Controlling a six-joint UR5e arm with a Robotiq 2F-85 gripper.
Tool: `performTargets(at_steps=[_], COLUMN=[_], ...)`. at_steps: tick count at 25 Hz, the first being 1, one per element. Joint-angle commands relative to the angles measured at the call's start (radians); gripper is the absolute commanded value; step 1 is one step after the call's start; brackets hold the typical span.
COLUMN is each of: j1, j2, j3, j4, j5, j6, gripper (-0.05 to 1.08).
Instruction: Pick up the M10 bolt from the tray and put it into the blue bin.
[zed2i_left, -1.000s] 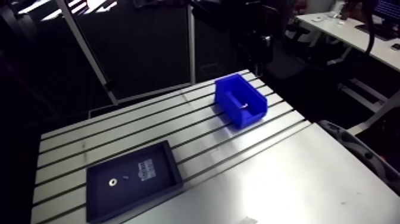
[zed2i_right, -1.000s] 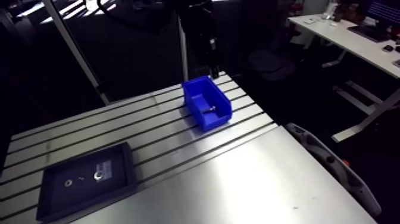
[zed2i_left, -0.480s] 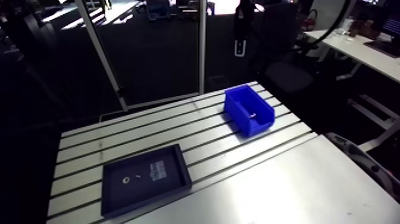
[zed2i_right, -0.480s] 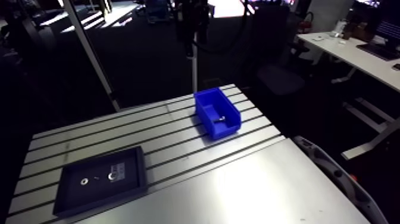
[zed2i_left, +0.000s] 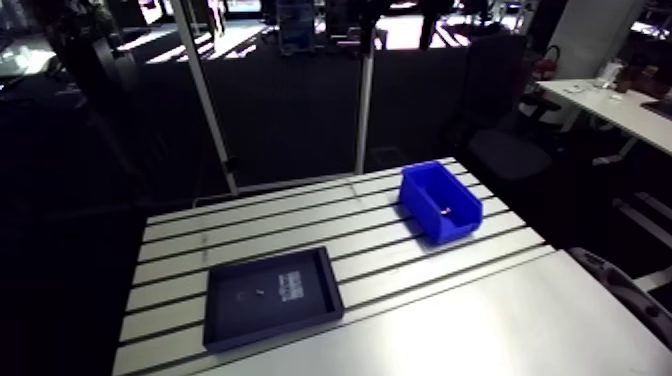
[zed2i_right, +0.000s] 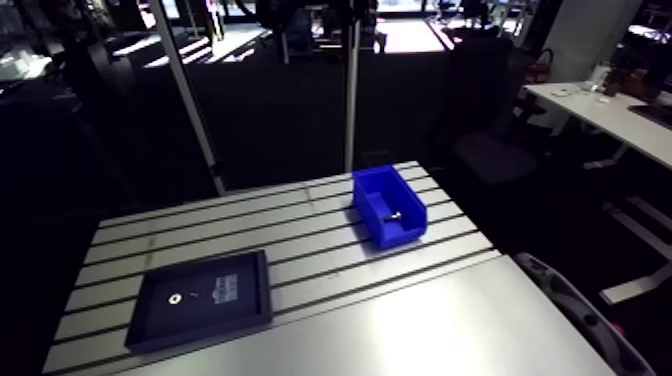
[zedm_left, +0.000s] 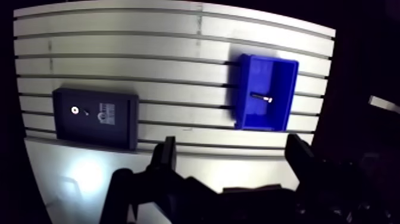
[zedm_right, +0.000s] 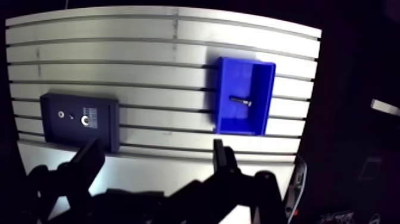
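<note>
Wrist view has my claw (zedm_left: 232, 156) high above the slotted aluminium table (zedm_left: 149, 71), its two dark fingers (zedm_left: 168, 156) spread wide and holding nothing; the small silver M10 bolt (zedm_left: 261, 96) lies on the floor of the open blue plastic bin (zedm_left: 244, 116); arm view puts that bin far right and the shallow dark square tray (zedm_left: 119, 134) near left, well apart, with a small ring (zedm_left: 74, 109) inside the tray.

The metal table (zed2i_right: 300, 222) is showing long slots that are running side by side across its far half, while the smooth plate (zed2i_right: 400, 320) on its near half is reflecting light. A small washer (zedm_right: 60, 113) is lying flat, near a bright ring (zedm_right: 85, 120) and a white label (zedm_right: 90, 111).
</note>
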Motion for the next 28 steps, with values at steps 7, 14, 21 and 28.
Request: performTargets(at_steps=[7, 14, 21, 28], j1=[0.071, 0.072, 0.072, 0.072], j2=[-0.161, -0.173, -0.182, -0.182], j3=[0.064, 0.098, 0.101, 0.117], j4=[0.186, 0.129, 0.129, 0.126], j5=[0.057, 0.049, 0.049, 0.049], j6=[0.203, 0.187, 0.186, 0.187], gripper=[0.01, 0.01, 0.01, 0.01])
